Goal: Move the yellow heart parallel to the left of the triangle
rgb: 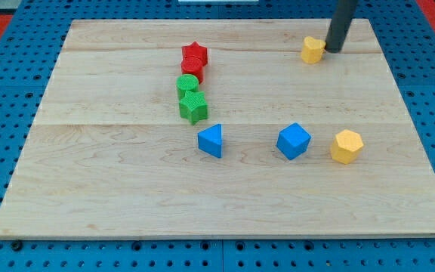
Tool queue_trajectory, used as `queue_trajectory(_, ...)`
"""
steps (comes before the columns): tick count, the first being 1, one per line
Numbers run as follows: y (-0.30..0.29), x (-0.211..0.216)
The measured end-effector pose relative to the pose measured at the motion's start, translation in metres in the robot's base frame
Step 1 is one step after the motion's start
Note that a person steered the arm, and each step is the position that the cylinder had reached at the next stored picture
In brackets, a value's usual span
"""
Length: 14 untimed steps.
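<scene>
The yellow heart (313, 50) lies near the view's top right on the wooden board (127, 204). My tip (332, 50) stands right next to it, on its right side, touching or nearly touching. The blue triangle (211, 140) lies near the middle of the board, well below and to the left of the heart.
A red star (194, 54) sits on or behind a red block (192, 69), with a green cylinder (187, 84) and a green star (193, 106) in a column below. A blue cube (294, 141) and a yellow hexagon (347, 146) lie to the triangle's right.
</scene>
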<state>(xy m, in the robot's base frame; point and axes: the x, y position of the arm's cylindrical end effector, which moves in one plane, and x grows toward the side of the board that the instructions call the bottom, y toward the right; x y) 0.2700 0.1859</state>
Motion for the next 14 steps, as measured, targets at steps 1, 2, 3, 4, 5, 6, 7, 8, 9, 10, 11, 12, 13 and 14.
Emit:
queue_trajectory(1,-0.106,0.011)
queue_trajectory(2,-0.126,0.001)
queue_trajectory(3,-0.169,-0.005)
queue_trajectory(4,-0.173,0.006)
queue_trajectory(5,-0.162,0.043)
queue_trajectory(6,-0.161,0.082)
queue_trajectory(7,-0.151,0.119)
queue_trajectory(8,-0.148,0.143)
queue_trajectory(9,-0.146,0.159)
queue_trajectory(10,-0.147,0.156)
queue_trajectory(11,-0.131,0.121)
queue_trajectory(12,-0.157,0.145)
queue_trajectory(13,-0.181,0.164)
queue_trajectory(14,-0.198,0.171)
